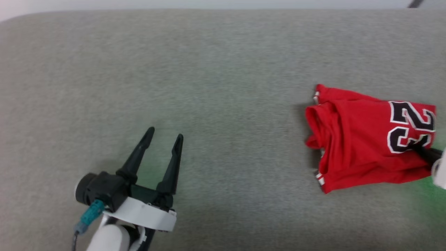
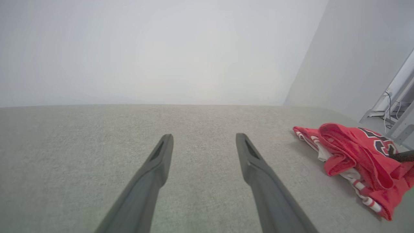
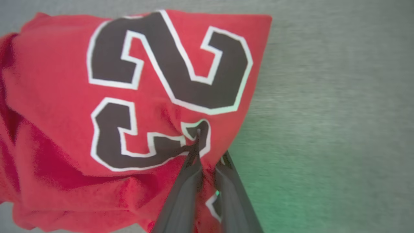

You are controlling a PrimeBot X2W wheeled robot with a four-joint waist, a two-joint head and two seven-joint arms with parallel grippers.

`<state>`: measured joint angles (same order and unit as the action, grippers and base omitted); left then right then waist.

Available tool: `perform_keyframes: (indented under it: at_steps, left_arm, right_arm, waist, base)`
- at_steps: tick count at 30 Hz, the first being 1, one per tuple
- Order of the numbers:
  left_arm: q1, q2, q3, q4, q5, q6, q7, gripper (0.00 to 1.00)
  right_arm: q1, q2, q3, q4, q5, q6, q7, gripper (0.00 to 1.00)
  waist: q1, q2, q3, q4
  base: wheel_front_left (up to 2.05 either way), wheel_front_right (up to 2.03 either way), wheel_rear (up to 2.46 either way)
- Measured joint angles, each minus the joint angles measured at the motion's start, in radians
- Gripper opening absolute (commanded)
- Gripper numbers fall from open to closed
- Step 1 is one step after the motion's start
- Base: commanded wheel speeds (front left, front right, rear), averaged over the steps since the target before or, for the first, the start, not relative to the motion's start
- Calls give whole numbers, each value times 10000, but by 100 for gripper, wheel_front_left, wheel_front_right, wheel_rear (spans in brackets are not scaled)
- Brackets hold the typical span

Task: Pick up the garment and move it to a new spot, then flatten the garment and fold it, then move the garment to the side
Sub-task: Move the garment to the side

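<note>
The garment (image 1: pixel 362 146) is a red jersey with a black "23" outlined in white and striped white trim, bunched at the right of the grey surface. My right gripper (image 1: pixel 420 151) comes in from the right edge, shut on a pinch of cloth at the "3". In the right wrist view the two fingers meet on the garment (image 3: pixel 58 106) at the gripper's tip (image 3: pixel 199 137). My left gripper (image 1: pixel 163 137) hovers open at the lower left, far from the jersey. Its fingers (image 2: pixel 155 168) point over bare surface, and the garment (image 2: pixel 359 161) lies off to the right.
The grey fabric surface (image 1: pixel 223 69) spreads wide to the left and centre. A pale wall (image 2: pixel 161 48) rises behind its far edge. A white stand with cables (image 2: pixel 394 103) is beyond the right end.
</note>
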<state>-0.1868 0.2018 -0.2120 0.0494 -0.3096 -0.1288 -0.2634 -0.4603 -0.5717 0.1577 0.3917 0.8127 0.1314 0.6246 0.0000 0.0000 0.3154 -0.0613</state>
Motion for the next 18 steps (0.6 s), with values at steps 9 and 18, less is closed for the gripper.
perform_keyframes:
  at_steps: [9,18]
  left_arm:
    - [-953,740,-408,6,-10,0,-6,100]
    - [-3216,1781,-1421,286,94,-2,-6,100]
  right_arm:
    - [501,-577,-1072,382,224,-2,-1530,0]
    - [-1336,-1323,-1398,1990,-959,-2,-2899,0]
  waist:
    - [0,0,71,-1331]
    - [0,0,941,-2038]
  base:
    - [0,0,0]
    - [0,0,0]
